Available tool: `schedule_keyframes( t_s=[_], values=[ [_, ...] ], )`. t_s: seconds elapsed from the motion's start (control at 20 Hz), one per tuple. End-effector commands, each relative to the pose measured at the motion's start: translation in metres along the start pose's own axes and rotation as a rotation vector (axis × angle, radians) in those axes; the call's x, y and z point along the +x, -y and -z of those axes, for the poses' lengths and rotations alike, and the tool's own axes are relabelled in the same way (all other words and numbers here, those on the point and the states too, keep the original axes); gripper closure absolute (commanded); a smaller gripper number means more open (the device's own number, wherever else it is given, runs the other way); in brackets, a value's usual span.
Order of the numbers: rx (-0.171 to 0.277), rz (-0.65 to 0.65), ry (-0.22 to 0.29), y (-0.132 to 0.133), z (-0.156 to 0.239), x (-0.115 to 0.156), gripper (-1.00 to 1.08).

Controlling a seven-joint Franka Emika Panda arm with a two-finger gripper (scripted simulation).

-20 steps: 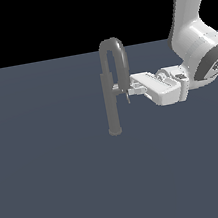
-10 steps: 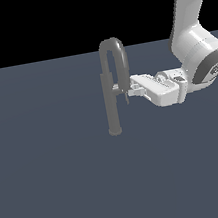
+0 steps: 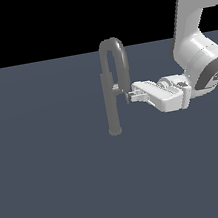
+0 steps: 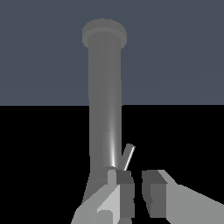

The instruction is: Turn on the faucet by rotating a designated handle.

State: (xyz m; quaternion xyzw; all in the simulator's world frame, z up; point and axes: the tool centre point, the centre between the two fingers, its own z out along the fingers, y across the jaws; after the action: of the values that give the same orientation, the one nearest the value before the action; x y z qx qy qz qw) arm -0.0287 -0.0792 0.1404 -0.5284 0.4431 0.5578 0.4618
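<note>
Hand (image 3: pixel 128 97) just beside the faucet (image 3: pixel 110 100) column, fingers spread narrowly near the handle (image 4: pixel 128 157), gripping nothing

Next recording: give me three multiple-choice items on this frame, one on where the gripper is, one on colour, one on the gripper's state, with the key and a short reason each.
1. Where is the gripper relative to the faucet?
A. At the column's side toward the exterior view's right
B. Above the spout's arch
C. Down at the rounded foot

2. What colour is the faucet?
A. Red
B. Grey
C. Gold

3. How do the gripper's jaws stand?
A. Shut on the spout
B. Apart, with a gap between them
C. Out of both views

Answers:
1 A: the arm reaches in from the exterior view's right, fingertips at mid-column by the handle.
2 B: column and spout are plain grey.
3 B: the wrist view shows a dark gap between the fingers.
</note>
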Motion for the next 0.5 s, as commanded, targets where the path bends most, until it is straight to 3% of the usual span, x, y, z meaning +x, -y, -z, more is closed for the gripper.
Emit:
schedule_keyframes(
  t_s=[0.0,0.45],
  values=[
    [-0.027,0.020,0.017,0.004,-0.008,-0.017,1.08],
    [0.009,0.014,-0.021,0.035,-0.011,0.003,1.08]
  ],
)
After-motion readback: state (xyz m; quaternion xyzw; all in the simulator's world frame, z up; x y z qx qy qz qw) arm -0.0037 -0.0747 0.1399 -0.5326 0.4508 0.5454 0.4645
